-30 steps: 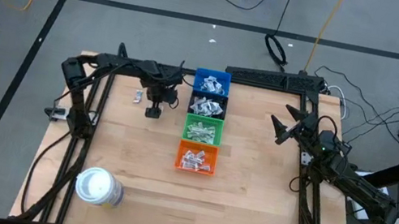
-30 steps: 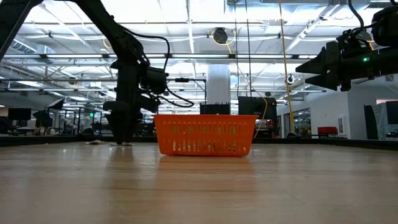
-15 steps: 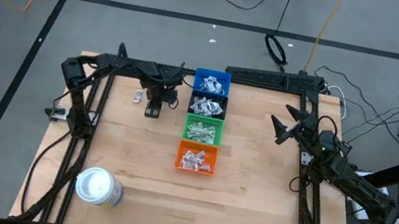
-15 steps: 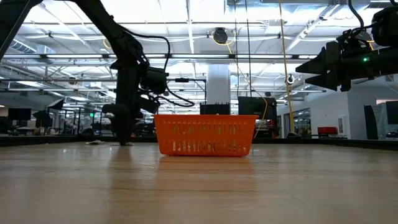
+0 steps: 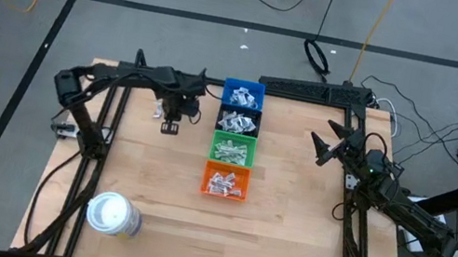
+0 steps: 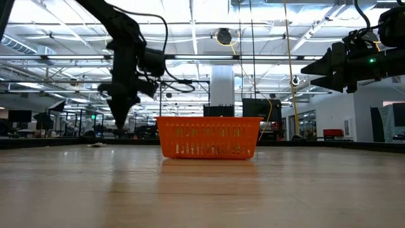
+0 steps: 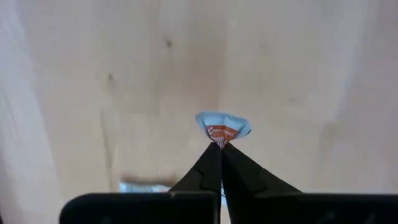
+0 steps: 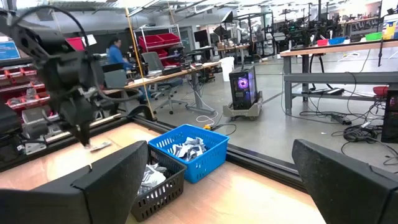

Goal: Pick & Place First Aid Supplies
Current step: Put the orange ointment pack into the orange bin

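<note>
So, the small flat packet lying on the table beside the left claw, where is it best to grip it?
Probably from straight above, pinching the loose packet across its narrow width: it lies flat on the table, so nothing stands up to catch from the side. The left claw is shut on the held packet, so drop that first.

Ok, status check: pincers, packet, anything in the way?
Left pincer shut on small packet, lifted off table. Right pincer open, parked right side. One packet left on wood; nothing blocking the bins.
</note>
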Robot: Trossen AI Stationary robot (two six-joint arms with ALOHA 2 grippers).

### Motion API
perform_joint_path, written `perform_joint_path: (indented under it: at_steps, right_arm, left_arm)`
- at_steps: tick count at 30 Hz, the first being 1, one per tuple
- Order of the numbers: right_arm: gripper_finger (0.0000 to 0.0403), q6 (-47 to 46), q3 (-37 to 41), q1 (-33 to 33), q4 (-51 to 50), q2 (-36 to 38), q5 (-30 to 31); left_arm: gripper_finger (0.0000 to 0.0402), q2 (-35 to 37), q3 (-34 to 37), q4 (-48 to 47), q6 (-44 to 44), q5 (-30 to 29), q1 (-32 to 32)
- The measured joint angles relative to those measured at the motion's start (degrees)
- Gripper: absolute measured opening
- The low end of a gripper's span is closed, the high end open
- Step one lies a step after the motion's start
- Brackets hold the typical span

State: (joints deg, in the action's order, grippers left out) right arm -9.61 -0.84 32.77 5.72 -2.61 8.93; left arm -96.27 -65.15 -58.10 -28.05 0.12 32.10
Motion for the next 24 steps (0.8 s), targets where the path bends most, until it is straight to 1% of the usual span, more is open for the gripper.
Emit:
perform_joint_path:
  at_steps: [7,12,16,19,24]
  right_arm:
    - [0.0393,0.00,0.02,0.00,0.00,0.00,0.00]
    - [0.0393,-0.02,0.00,0.00,0.00,0.00,0.00]
    - [0.0393,-0.01,0.00,0.00,0.00,0.00,0.00]
    - [0.0393,-0.02,0.00,0.02,0.00,0.00,0.00]
    - [0.0393,-0.01,0.00,0.00,0.00,0.01,0.00]
  left_arm:
    - [0.0002,4.87,-0.98,-8.30,2.81,0.00,-1.47]
    - [0.0002,4.88,-3.06,-10.98,6.15,1.74,-6.43]
    - [0.0001,2.00,-8.08,-11.46,8.80,1.76,-12.04]
    - [0.0001,-1.23,-13.11,-12.16,10.41,1.88,-15.76]
    - [0.0001,-8.69,-22.66,-14.12,12.77,1.86,-20.80]
